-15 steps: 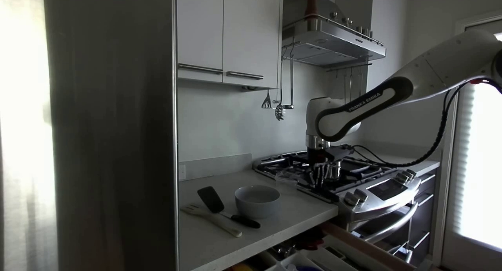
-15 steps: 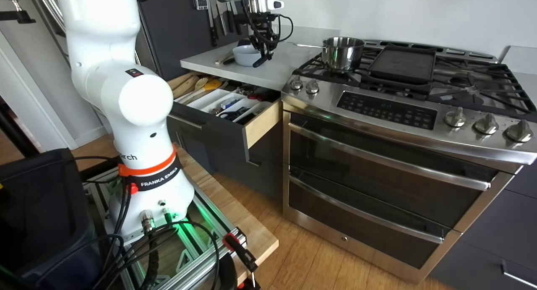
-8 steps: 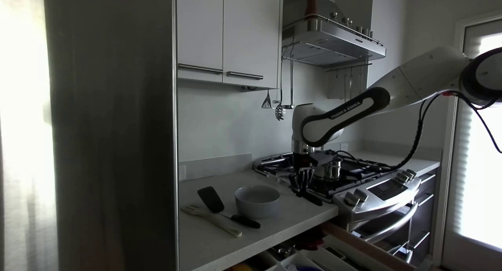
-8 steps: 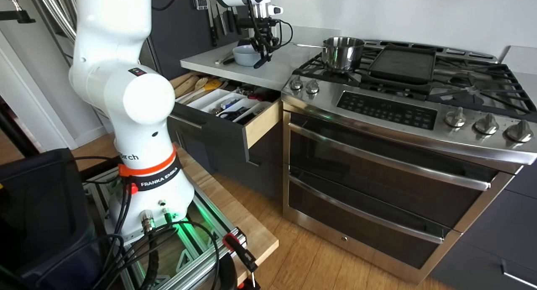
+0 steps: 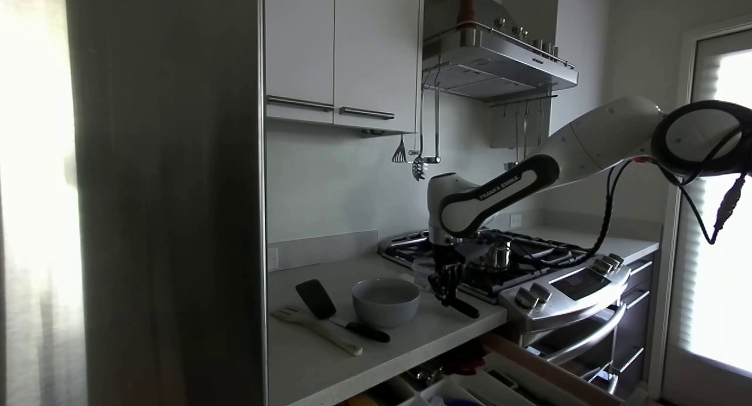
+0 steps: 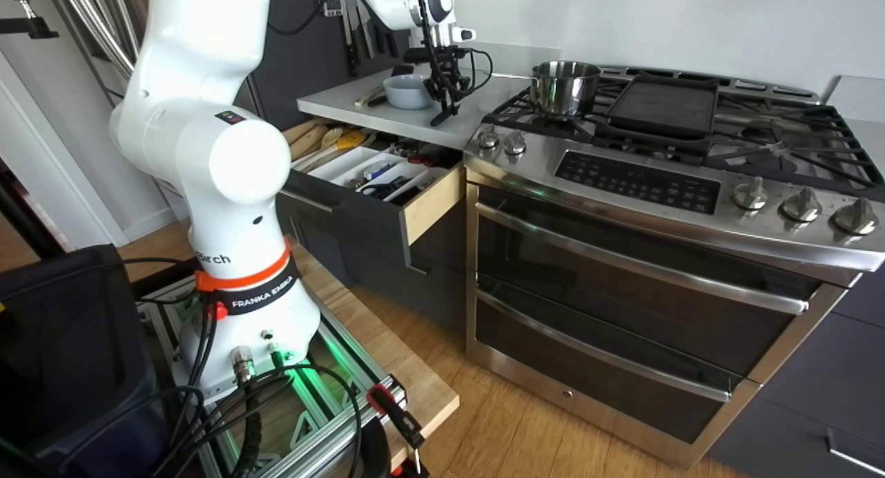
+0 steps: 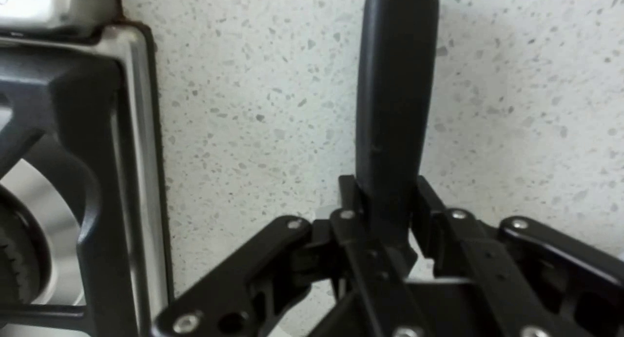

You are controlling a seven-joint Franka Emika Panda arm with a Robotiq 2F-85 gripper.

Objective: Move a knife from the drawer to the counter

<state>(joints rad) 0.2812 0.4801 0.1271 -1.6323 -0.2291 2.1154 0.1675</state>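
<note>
- The tool [image 7: 388,194] has a firm grip on a knife [image 7: 397,83]: its two fingers [image 7: 347,191] press the black handle from either side.
- That handle juts out past the fingertips, towards the front edge of the bench [image 5: 305,368]; the far end of the knife hides under the tool, so I cannot make out the blade.
- The knife is over the bench, outside the drawer [image 6: 435,205], in the strip between the bowl [image 5: 386,312] and the stove [image 6: 622,312]; whether it touches the speckled top, I cannot tell.
- The drawer stands pulled out right below the bench, next to the stove, with white dividers [image 6: 346,162], wooden spoons [image 6: 309,143] and a jumble of smaller bits inside.
- The bowl, pale and upright, sits near the tool in both exterior views.
- A black spatula [image 5: 317,299] lies on the bench, its grip close in front of the bowl, and a wooden utensil [image 5: 326,334] lies just beside it.
- On the stove, in an exterior view, I see a steel pot [image 6: 565,94] standing upright and a flat black griddle [image 6: 664,108] next to it.
- Other knives [image 6: 348,28] hang against the dark panel [image 6: 297,77] at the end of the bench.
- The white arm [image 5: 611,138] reaches across and bends down at its end, the tool pointing at the bench.
</note>
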